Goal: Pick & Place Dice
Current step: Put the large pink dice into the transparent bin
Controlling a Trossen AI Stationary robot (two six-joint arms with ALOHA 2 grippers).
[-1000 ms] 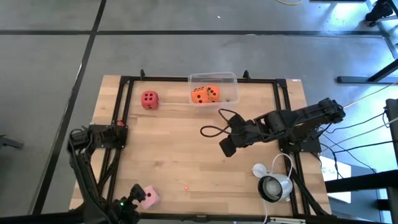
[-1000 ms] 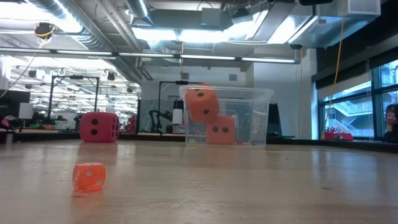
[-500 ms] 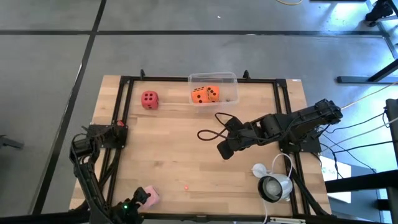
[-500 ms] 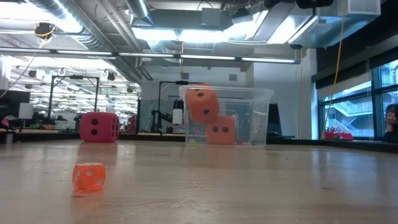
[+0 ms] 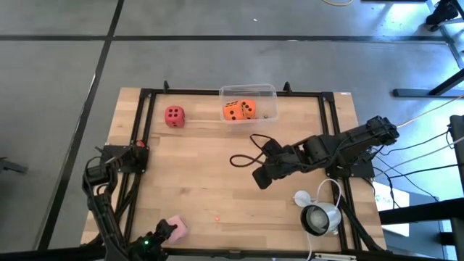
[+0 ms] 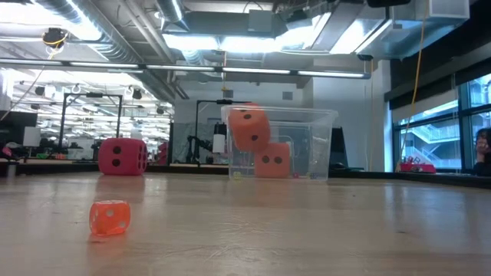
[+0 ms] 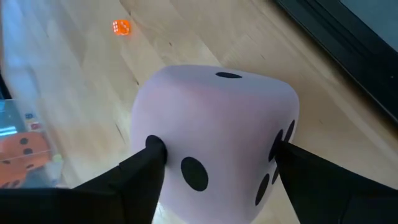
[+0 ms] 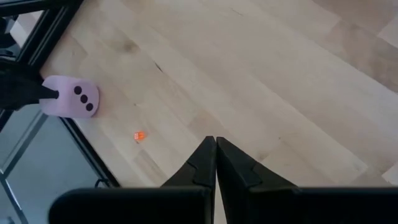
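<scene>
The pale pink die rests on the table near its front left corner. My left gripper comes down on it at a slant and stands open, one finger on each of two opposite sides. The red die sits at the far left. Two orange dice lie in a clear box at the far edge; in the low view one is stacked tilted on the other. My right gripper hangs shut above the table's middle right. My left gripper has its fingertips at two opposite side faces of the pink die, slanting down from the near left. Whether the fingertips touch those faces I cannot tell. The die sits flat on the table.
A tiny orange die lies on the wood near the front middle. A black cable loop hangs by the right arm. A white round device sits at the near right. Black frame rails run along the table's sides.
My left gripper has come down toward the pink die and now straddles it. The die has stayed where it was.
</scene>
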